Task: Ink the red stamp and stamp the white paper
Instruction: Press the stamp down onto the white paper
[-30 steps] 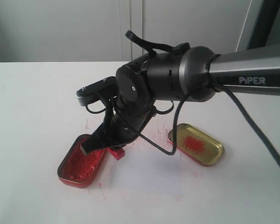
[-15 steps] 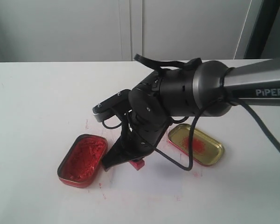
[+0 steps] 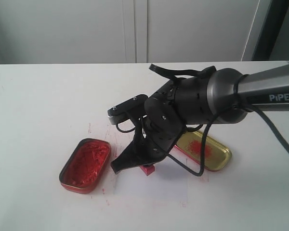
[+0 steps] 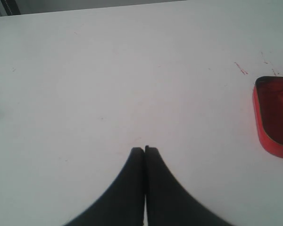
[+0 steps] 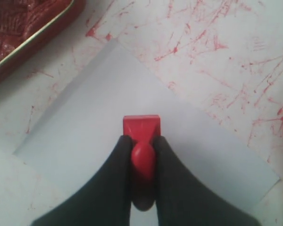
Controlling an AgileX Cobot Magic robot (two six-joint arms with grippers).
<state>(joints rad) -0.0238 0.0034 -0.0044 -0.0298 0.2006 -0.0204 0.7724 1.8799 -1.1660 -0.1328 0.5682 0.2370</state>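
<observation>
White table (image 3: pixel 38 106) filled most of the scene, with pale cabinet doors (image 3: pixel 135 29) closing off the far side. Four loose things lay on it, one of each: an ink tin (image 3: pixel 85 164), a gold lid (image 3: pixel 214 154), a white paper (image 3: pixel 159 185) and a red stamp (image 3: pixel 147 169).

The ink tin, a rounded rectangle packed with lumpy red paste, sat to the left. The gold lid, shallow and smeared red in its middle, sat to the right, partly behind the right arm (image 3: pixel 221 96) (grey, lettered PiPER, with a black cable (image 3: pixel 202 159) looping off it). The white paper lay flat between the two and a little nearer. Thin red scratches and smudges (image 5: pixel 203 42) marked the table around its far edge.

The right gripper (image 5: pixel 141 143) reached in from the right and pointed down over the far part of the sheet. Its two black fingers (image 5: pixel 120 155) were clamped on the knob of the red stamp, whose square base faced down over the paper; whether the base touched the sheet could not be told.

The left gripper (image 4: pixel 145 150) did not appear in the exterior view. In its own wrist view its two fingers were pressed together with nothing between them, above bare table, and the red rim of the ink tin showed at one edge, well apart from the fingertips.
</observation>
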